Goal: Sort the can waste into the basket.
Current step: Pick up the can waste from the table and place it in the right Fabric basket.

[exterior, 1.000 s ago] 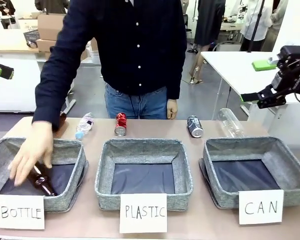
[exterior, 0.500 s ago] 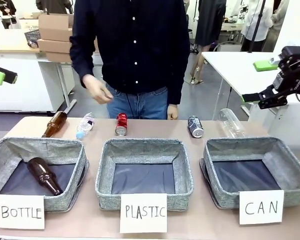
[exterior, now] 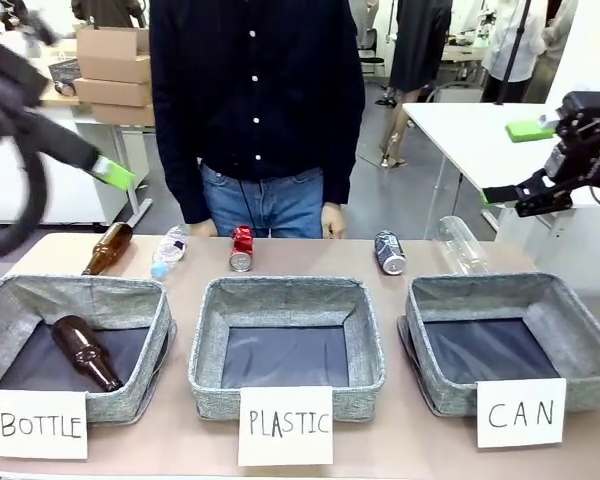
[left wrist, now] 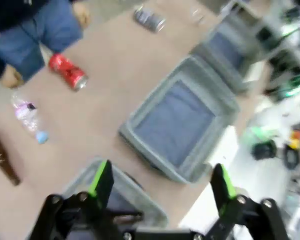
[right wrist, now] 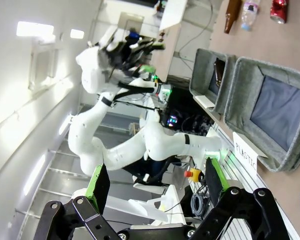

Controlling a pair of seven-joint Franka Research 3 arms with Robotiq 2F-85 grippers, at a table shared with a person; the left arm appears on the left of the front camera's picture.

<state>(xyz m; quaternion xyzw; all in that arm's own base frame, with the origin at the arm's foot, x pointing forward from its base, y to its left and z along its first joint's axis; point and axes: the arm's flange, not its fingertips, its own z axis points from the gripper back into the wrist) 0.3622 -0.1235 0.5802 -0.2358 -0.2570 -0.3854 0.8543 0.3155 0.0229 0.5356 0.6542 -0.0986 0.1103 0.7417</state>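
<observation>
Left pincer [left wrist: 161, 174] aloft, jaws wide apart

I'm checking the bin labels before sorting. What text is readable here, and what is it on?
"BOTTLE": left card, on the left basket.
"PLASTIC": middle card, on the middle basket.
"CAN": right card, on the right basket.
Marks on the red can and dark can: too small to read.

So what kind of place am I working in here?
Likely a robotics lab or workshop: a table of sorting baskets with handwritten cards, like the CAN basket, cardboard boxes stacked behind the person, and a white workbench farther back.
</observation>
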